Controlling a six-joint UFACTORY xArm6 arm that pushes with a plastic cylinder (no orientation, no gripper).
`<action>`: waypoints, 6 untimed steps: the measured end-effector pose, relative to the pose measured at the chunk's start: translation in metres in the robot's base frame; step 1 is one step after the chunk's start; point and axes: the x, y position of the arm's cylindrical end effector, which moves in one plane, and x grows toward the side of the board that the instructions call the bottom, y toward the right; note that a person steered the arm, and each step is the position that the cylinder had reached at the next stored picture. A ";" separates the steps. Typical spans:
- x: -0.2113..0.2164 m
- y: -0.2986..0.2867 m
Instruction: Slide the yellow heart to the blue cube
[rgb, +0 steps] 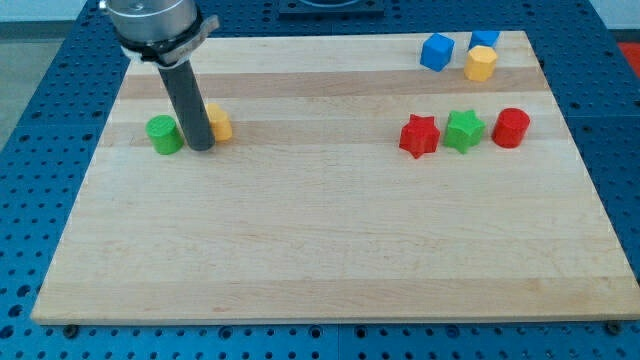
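The yellow heart (219, 123) lies at the view's left, mostly hidden behind my rod. My tip (199, 146) rests on the board just left of the heart, touching or nearly touching it, with a green cylinder (164, 134) on its other side. The blue cube (436, 51) sits far off at the view's top right.
A second blue block (485, 39) and a yellow hexagonal block (481, 63) sit by the blue cube. A red star (419, 135), a green star (464, 130) and a red cylinder (511, 127) form a row at the right. The wooden board (320, 250) ends in blue pegboard.
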 end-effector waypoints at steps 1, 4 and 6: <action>-0.020 0.000; -0.066 0.010; -0.087 0.051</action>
